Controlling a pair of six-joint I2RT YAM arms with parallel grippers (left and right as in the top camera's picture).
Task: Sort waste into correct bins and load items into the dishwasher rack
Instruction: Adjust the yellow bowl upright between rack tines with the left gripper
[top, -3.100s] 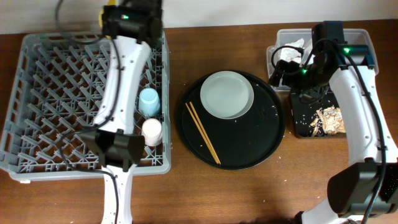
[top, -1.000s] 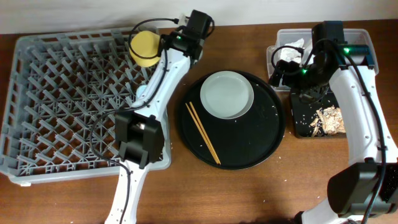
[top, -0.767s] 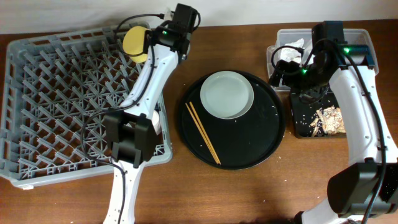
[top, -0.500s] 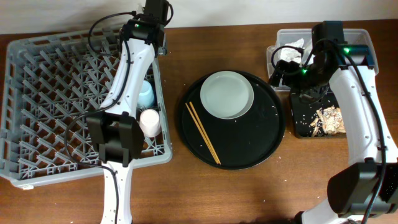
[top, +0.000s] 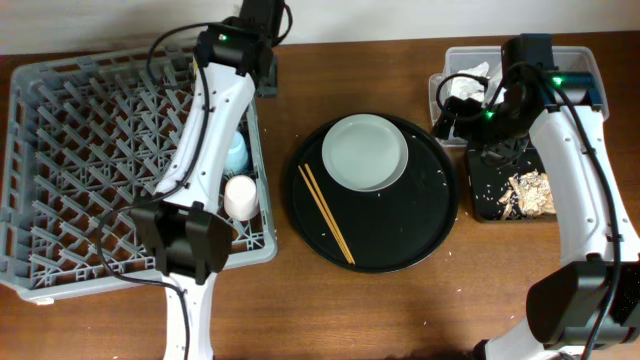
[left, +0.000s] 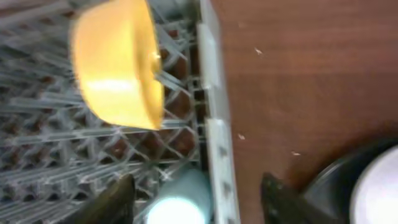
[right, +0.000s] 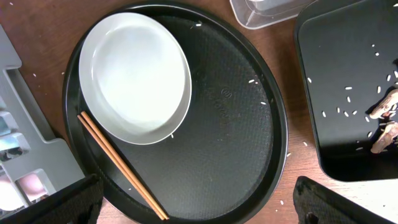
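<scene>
Along the right wall of the dishwasher rack (top: 90, 170), the yellow bowl (left: 118, 62) lies tipped on its side among the pegs. The left gripper (left: 198, 185) hangs just beside it, jaws apart and empty. Right of the rack, the round black tray (top: 410, 228) carries the pale plate (top: 365, 152) and the chopsticks (top: 326, 213). The right gripper (right: 196, 190) hovers to the right of them, spread wide, holding nothing. The blue cup (top: 237, 157) and the pink cup (top: 242, 196) stand inside that same wall.

Overhead cam looks straight down on the whole surface (top: 300, 310), round black tray (top: 400, 235) mid-frame. L wrist cam sits close and blurry over the rack (left: 214, 134) edge left of the tray. R wrist cam looks down on the tray from nearer. All 3 share the tray's left rim.
</scene>
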